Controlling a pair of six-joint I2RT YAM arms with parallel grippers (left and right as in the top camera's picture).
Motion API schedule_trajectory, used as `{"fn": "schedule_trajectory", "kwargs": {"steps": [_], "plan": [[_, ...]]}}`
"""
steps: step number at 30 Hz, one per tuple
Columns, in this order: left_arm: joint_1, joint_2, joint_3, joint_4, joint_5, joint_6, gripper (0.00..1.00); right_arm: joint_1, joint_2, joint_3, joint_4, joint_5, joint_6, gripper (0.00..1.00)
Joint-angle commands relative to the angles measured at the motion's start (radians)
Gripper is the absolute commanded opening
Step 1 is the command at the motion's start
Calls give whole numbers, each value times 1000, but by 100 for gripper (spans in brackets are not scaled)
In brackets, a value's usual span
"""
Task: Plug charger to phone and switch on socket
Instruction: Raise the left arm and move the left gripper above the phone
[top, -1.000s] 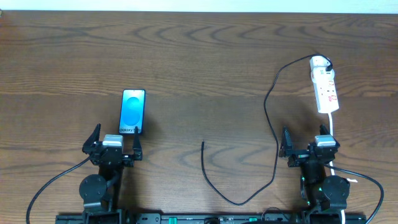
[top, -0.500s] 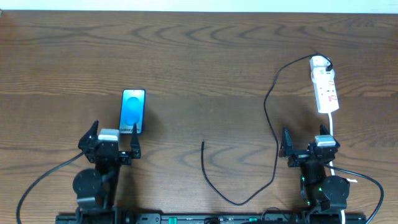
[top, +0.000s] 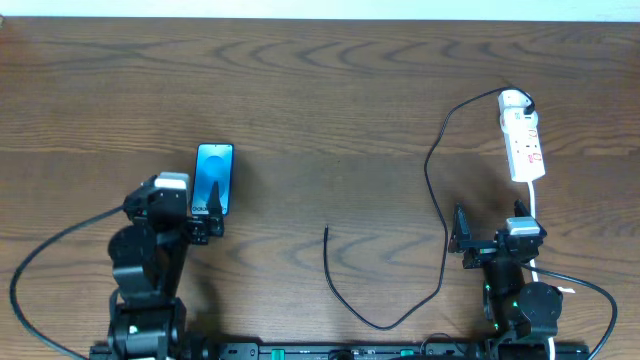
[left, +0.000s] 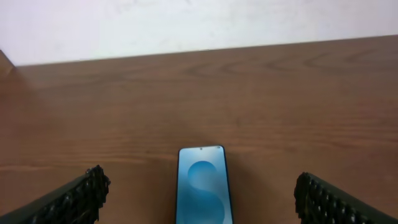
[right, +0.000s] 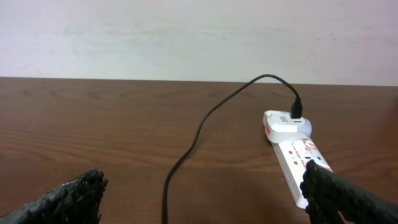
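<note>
The left pincer (left: 200, 179) stands wide, holding nothing, its two black fingers (left: 81, 198) at the bottom corners of the wrist view. Between them, touched by neither, the phone (left: 202, 186) lies flat on the brown tabletop (top: 330, 100), blue screen up. From overhead the phone sits on the left side, its long edge running near to far, and the pincer's right finger overlaps its near end.

The right pincer (right: 202, 186) is also spread wide and empty, well above the tabletop on the right. Beyond it on the far right lies the white power strip (top: 522, 140), with a black plug in its far end. From that plug the charger cable (top: 432, 190) arcs left, runs toward the near edge, curves left and rises to a free end in the middle of the tabletop, well apart from the phone. A white cord (top: 534, 205) leaves the strip's near end and passes beside the right arm.
</note>
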Motion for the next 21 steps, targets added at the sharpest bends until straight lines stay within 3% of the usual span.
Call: {"fn": "schedule_trajectory", "kwargs": {"steps": [1,21], "plan": [[0,72,89,-37,15,-34,98,7,-8,-2,-3,-6,11,99],[0,456,475,-381,14,-34,98,7,-8,-2,-3,-6,11,99]]}}
